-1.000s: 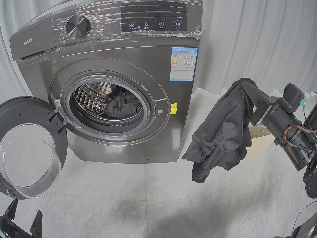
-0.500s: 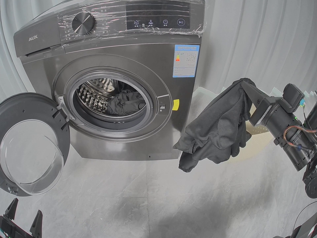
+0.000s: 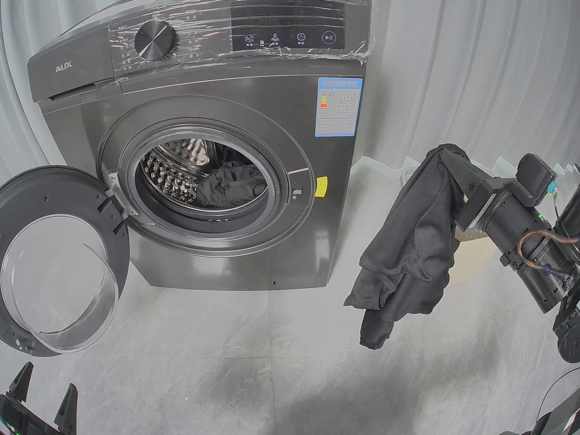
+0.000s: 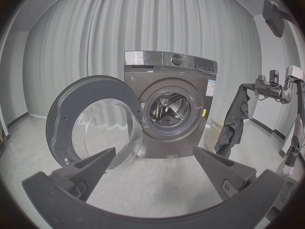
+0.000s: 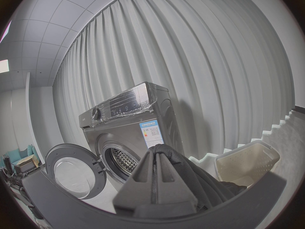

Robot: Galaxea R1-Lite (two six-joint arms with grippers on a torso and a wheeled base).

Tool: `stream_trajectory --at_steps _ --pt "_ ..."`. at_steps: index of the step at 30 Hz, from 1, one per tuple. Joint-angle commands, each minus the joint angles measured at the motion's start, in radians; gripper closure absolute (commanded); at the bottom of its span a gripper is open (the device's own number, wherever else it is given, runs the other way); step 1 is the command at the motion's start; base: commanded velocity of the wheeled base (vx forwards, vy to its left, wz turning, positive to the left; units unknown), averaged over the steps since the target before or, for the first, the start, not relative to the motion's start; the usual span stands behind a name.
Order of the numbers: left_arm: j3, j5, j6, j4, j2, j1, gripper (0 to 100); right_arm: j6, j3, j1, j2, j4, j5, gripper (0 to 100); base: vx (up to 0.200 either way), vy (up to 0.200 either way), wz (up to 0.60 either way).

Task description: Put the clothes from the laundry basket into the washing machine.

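While the washing machine (image 3: pixel 241 92) stands on the grey floor (image 3: pixel 241 345) with its round door (image 3: pixel 54 261) swung wide open on the robot's left of the opening, the right end effector (image 3: pixel 448 152) is held in the air on the robot's right of the machine, about level with the drum opening. Its two fingers (image 5: pixel 144 175) are pressed together on a fold of the dark garment (image 3: pixel 417 243). The cloth drapes over the fingertips and hangs loose below them in a bunched column. The garment's lower end hangs beside the machine's lower front corner, apart from the cabinet.

A cream, perforated laundry basket (image 5: pixel 247 163) stands on the floor on the same side of the machine, behind the hanging garment and close to the pleated curtain (image 3: pixel 471 61).

A second dark garment (image 3: pixel 232 185) lies crumpled in the bottom of the steel drum (image 3: pixel 172 173), inside the machine's opening.

The left end effector (image 3: pixel 43 391) sits low in front of the machine, below the open door. Its fingers are spread wide apart, with only air between them, and touch neither the door nor any cloth.
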Motion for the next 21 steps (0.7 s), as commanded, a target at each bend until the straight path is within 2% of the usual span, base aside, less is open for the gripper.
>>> stream_trajectory --at_steps 1,15,21 --pt "0.015 0.0 0.0 -0.001 -0.016 0.0 0 0.0 0.001 0.002 0.004 -0.001 0.0 100 0.0 0.2 0.0" --pt "0.015 0.0 0.0 -0.001 -0.016 0.0 0 0.0 0.001 0.013 0.004 -0.003 0.002 100 0.0 0.2 0.0" --pt "0.015 0.002 0.0 -0.001 -0.016 0.0 0 0.0 0.001 0.016 0.002 -0.004 0.008 100 0.0 0.0 0.0"
